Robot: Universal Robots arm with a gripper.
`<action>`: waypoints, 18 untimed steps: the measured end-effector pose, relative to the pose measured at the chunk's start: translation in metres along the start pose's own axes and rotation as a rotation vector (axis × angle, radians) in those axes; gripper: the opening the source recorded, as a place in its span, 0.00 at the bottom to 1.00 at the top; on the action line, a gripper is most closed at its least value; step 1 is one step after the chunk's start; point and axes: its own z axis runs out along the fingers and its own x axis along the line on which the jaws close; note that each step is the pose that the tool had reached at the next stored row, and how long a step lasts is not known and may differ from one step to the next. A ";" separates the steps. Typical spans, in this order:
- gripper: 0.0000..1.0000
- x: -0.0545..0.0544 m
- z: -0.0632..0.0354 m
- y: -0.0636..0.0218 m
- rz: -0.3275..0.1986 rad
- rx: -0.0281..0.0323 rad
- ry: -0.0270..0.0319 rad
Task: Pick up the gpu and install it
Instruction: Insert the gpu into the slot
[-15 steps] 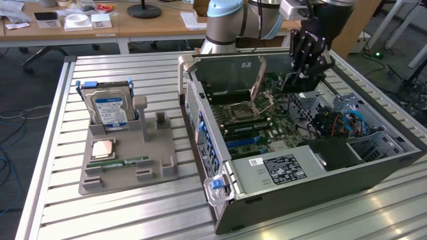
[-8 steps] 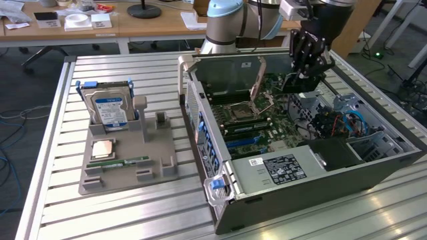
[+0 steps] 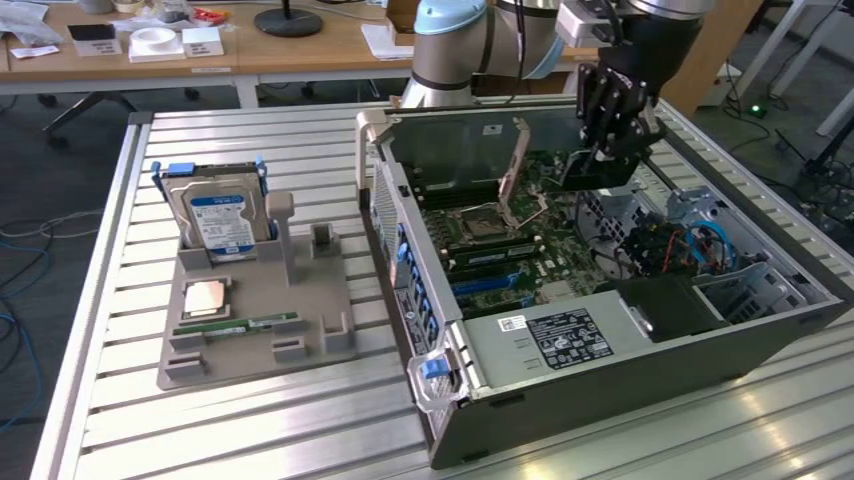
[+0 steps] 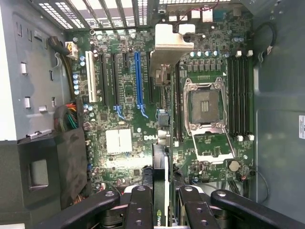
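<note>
Claw: the gripper [image 4: 163,192] is clamped on the gpu [image 4: 159,167], a finger on each flat face, with the card edge-on between them.
Where the gpu is: in the air inside the open computer case [image 3: 747,330], at about 1 o'clock in the exterior view. It hangs above the motherboard [image 4: 126,95] and looks seated in no slot.
Target area: the long blue slot [image 4: 138,78] and its black neighbours run parallel to the card. I cannot tell whether the card's lower edge is over one of them.
Risk, misalignment: a card lowered beside a slot would put its contact edge on the small parts between slots. That could chip those parts or the contacts.
Risk, tilt: a narrow grip on smooth faces may let the card pivot, so that one end enters first and jams.
Risk, rear wall: the card's far end could catch the vented rear wall [image 4: 95,12] before the card is low enough.
Risk, neighbour: the empty CPU socket [image 4: 205,105] lies near the card's line, and a sideways slip could drag a corner across it.
Away from the work: the parts holder [image 3: 254,330] sits at 9 o'clock of the case. The hard drive [image 3: 220,218] stands at its 12 o'clock end and the memory stick [image 3: 238,324] lies towards 6 o'clock. All are well apart from the arm and look to be no hazard.
</note>
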 end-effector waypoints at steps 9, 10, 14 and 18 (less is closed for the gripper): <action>0.26 0.000 0.0028 0.0008 0.000 0.0003 0.0038; 0.26 0.000 0.0030 0.0009 0.000 0.0002 0.0040; 0.26 0.000 0.0037 0.0010 0.000 0.0003 0.0040; 0.26 0.000 0.0055 0.0010 0.000 0.0004 0.0038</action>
